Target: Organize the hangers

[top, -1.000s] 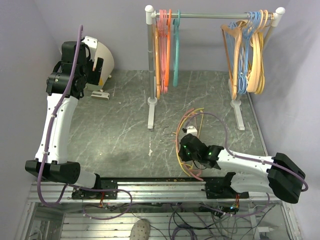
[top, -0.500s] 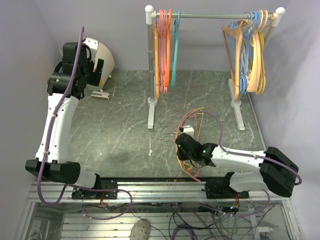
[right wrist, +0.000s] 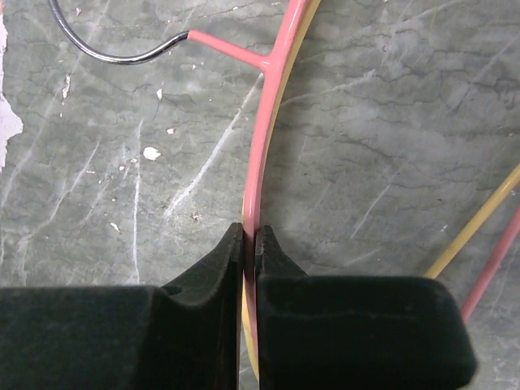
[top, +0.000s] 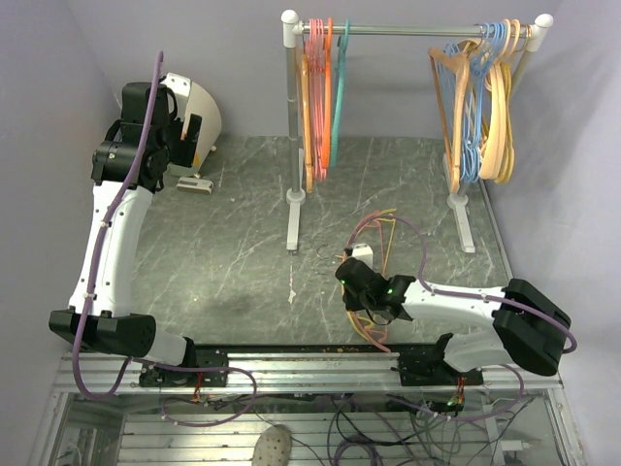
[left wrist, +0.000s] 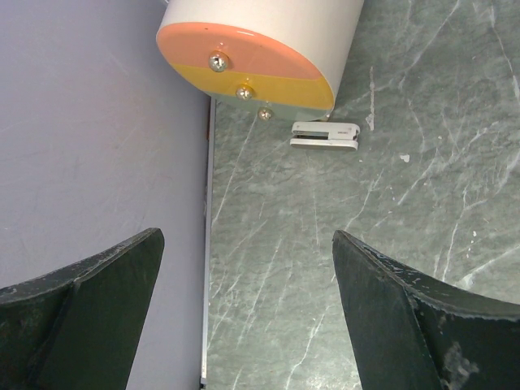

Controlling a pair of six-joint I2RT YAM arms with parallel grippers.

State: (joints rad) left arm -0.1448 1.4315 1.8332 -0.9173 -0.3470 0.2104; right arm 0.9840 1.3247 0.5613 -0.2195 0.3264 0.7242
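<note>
We see a pink hanger (right wrist: 262,146) lying on the desk (top: 223,252) close to its near edge, right of the middle. It is a thin, smooth, glossy rod bent in a long curve, with a dark wire hook (right wrist: 114,54) branching off a short stem. A yellow hanger (right wrist: 479,221) of the same slim build lies under and beside it, and the two overlap in a loose tangle. The right end effector (right wrist: 249,237) is closed on the pink hanger, its black tapered fingertips pinching the rod from both sides just below the stem. The right arm reaches low and nearly flat across the near edge, with the wrist turned down towards the desk. The desk is grey stone-patterned, veined and scuffed white. Along the far edge stands a rack (top: 417,29) with white posts and a metal rail. On it, pink, orange and teal hangers (top: 320,97) hang at the left end and a bunch of light-blue and tan hangers (top: 482,107) at the right. The left end effector (left wrist: 246,240) is spread wide and holds nothing. Its arm is raised by the far left corner, above a white cone (left wrist: 244,65) with an orange-and-yellow base and a small white stapler (left wrist: 325,134).
</note>
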